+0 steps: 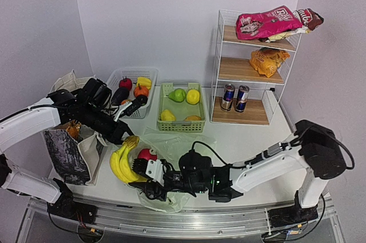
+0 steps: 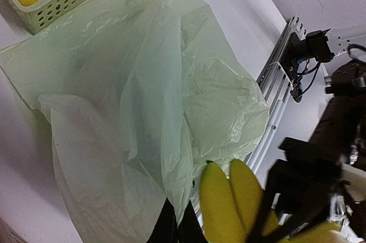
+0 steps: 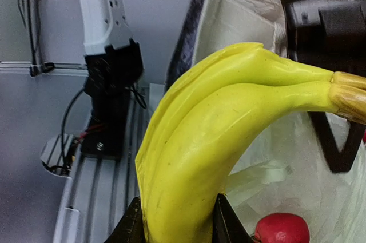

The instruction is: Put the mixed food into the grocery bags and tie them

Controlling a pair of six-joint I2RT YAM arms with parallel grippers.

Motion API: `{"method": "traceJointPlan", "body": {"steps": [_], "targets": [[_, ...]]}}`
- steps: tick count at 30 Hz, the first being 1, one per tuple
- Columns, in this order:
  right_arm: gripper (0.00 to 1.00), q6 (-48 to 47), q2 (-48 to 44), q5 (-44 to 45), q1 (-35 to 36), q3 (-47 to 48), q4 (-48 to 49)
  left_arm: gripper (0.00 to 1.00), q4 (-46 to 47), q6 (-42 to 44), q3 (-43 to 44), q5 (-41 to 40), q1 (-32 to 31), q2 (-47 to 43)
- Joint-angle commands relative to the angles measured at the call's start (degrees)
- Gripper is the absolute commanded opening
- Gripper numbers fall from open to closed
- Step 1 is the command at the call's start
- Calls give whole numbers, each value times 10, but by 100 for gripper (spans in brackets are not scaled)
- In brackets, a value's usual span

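The yellow bananas (image 1: 121,162) hang at the front left, over the pale-green plastic bag (image 1: 169,141). My right gripper (image 1: 140,168) is shut on the bananas (image 3: 200,140), one finger on each side. A red apple (image 1: 147,154) lies in the bag beside them and shows in the right wrist view (image 3: 280,228). My left gripper (image 1: 122,135) is shut on a fold of the plastic bag (image 2: 143,83), holding it up; the banana tips (image 2: 229,200) are just right of its fingers. The beige canvas tote (image 1: 74,154) stands at the left with something orange inside.
A white basket (image 1: 117,77) and a green basket (image 1: 182,125) of toy fruit stand at the back. A wire shelf rack (image 1: 218,54) at the right holds two cans (image 1: 235,97), an orange packet (image 1: 267,60) and a pink packet (image 1: 269,23).
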Motion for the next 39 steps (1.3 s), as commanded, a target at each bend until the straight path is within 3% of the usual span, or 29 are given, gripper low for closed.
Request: {"method": "traceJointPlan", "body": {"steps": [1,13,18,23,26,34,39], "targets": [[0,1,47,97,-9,-14,169,0,15,10,6,21,3,-18],[0,64,69,161,-24,-100,200,0,17,24,9,37,3,-11],[0,25,112,246,-26,-65,167,0,23,20,15,60,3,-6],[0,-8,108,252,-26,31,-31,0,23,17,17,84,3,-3],[0,-20,104,305,-26,39,-56,0,25,9,22,97,3,-5],[4,-22,117,304,-30,111,-325,0,46,-34,37,132,3,-6],[9,48,92,300,-51,103,-442,0,36,-42,55,129,3,-7]]}}
